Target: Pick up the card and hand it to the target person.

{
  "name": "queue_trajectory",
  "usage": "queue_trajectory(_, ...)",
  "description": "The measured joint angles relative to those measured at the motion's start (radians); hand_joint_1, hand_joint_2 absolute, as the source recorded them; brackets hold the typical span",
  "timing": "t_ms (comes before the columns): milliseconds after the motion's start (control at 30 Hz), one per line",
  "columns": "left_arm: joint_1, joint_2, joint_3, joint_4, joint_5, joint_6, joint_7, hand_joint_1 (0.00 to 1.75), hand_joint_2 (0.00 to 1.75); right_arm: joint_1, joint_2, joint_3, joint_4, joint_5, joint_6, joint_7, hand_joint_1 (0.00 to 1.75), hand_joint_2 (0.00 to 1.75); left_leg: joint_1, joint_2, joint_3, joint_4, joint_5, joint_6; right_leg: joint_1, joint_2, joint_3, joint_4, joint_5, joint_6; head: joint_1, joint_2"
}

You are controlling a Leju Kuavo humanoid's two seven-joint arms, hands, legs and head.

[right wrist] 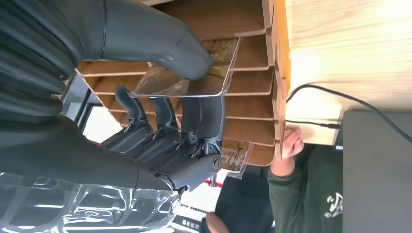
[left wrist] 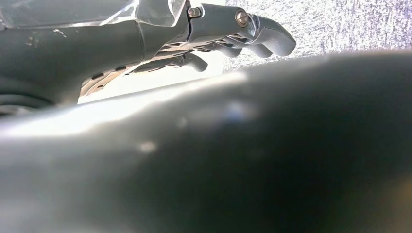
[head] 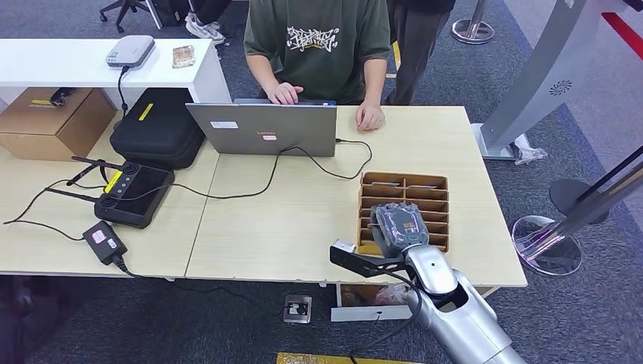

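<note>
Card, clear-sleeved and partly hidden by the thumb, sits pinched in the right hand over the slotted wooden rack. Left hand: fingers curled, grip unclear behind a blurred dark shape.

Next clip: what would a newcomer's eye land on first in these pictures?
First, the silver right arm's robot hand over the brown wooden slotted card rack at the right of the light wooden table; up close, its thumb and fingers pinch a clear plastic-sleeved card at the rack's slots. Next, the person in the dark green printed T-shirt across the table behind an open grey laptop.
</note>
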Motion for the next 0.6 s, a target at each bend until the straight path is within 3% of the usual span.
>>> queue_trajectory(600, 0.000, 0.000, 0.000, 0.000, 0.000, -0.008, -0.012, 0.00, 0.00, -0.080, -0.016, 0.000, -0.118, 0.038, -0.010, -0.020, 1.43, 1.75, 0.000, 0.000, 0.000, 0.000, 0.000, 0.000, 0.000, 0.000, 0.000, 0.000, 0.000, 0.000, 0.000, 0.000)
